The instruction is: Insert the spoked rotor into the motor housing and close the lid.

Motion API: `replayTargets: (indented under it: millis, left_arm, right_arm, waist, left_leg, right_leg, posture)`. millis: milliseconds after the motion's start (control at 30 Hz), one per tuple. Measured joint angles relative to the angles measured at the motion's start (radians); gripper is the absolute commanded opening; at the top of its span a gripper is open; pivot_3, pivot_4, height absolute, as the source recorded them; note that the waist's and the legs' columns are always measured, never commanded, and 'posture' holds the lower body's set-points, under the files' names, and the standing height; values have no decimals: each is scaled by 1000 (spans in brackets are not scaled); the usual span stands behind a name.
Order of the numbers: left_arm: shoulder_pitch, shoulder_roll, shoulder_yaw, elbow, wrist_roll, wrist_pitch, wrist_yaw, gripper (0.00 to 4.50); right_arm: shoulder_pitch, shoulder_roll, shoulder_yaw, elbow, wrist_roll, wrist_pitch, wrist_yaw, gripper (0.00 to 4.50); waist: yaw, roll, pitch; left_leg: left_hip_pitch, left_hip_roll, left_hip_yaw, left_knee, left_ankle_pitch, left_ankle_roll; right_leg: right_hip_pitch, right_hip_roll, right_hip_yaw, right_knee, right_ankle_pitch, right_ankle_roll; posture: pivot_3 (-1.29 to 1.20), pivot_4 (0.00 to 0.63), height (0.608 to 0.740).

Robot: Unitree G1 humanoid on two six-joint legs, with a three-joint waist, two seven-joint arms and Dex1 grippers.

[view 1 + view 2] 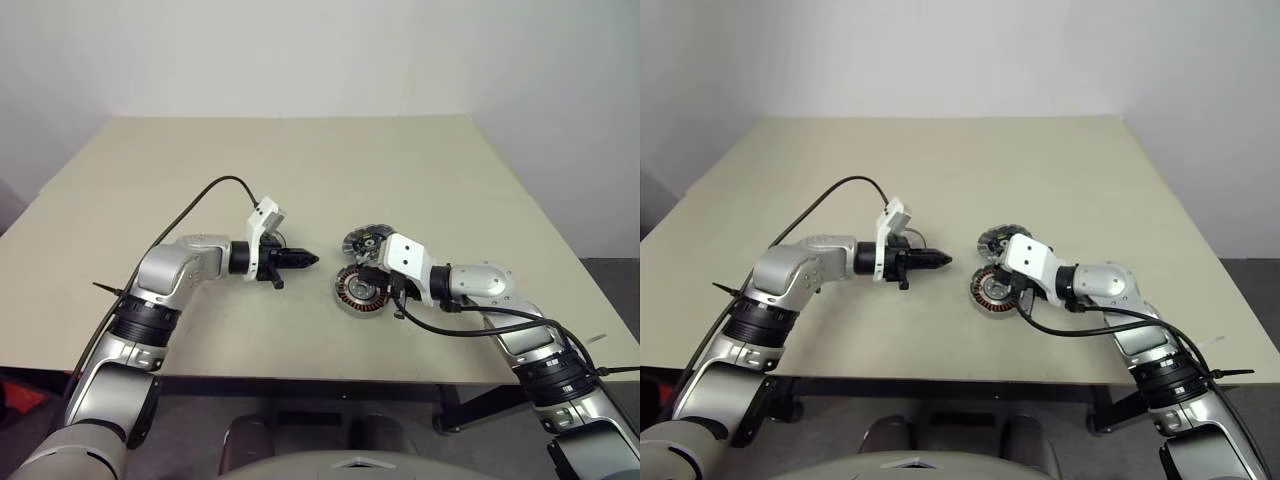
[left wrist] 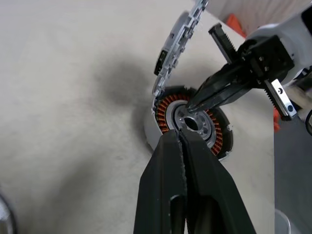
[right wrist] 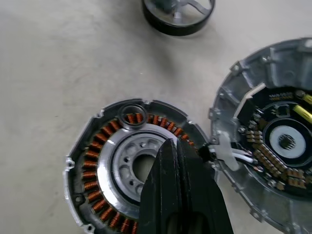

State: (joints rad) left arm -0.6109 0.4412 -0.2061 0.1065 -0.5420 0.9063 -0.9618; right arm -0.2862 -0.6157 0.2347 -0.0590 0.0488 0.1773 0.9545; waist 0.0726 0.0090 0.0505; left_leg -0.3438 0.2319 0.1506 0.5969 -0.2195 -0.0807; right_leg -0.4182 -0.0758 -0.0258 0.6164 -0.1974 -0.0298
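Both grippers are closed on nothing: the right [image 3: 183, 195] hangs over the housing [image 3: 105, 175], the left [image 1: 305, 259] beside it. The right wrist view adds the lid's [image 3: 278, 146] circuitry and, farther off, the rotor [image 3: 178, 17]. All rest on a beige table [image 1: 400, 170] before a white wall [image 1: 320, 50].

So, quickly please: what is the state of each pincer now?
Left pincer: closed, holding nothing.
Right pincer: closed, holding nothing, tips over the motor housing.

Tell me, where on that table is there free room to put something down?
The beige table is bare behind the round copper-wound motor housing and ridged grey lid, and along its left side. It is crowded where the right claw meets the housing.
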Motion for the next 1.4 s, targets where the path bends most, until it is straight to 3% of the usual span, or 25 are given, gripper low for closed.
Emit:
replayTargets:
  millis: [400,800,1400]
  left_arm:
    - [-128,9,-112,114,57,36,-136,56]
    - [-134,-88,-116,197,103,10,-143,56]
    - [-134,-95,-158,196,143,18,-160,56]
  right_arm:
    - [19,-49,-73,29,-28,3,-68,0]
    - [-3,-60,-75,61,-66,5,-115,0]
    - [-11,-50,-75,72,-93,9,-154,0]
  waist:
    - [5,0,0]
    - [7,0,0]
    - [7,0,0]
  left_leg:
    - [0,-1,0,0,1,-1]
    - [0,-1,0,0,0,0]
    - [0,-2,0,0,0,0]
  right_leg:
    - [0,-1,0,0,0,0]
    - [0,-1,0,0,0,0]
    - [0,-1,0,0,0,0]
  posture:
    - [0,0,740]
    - [0,0,740]
    - [0,0,740]
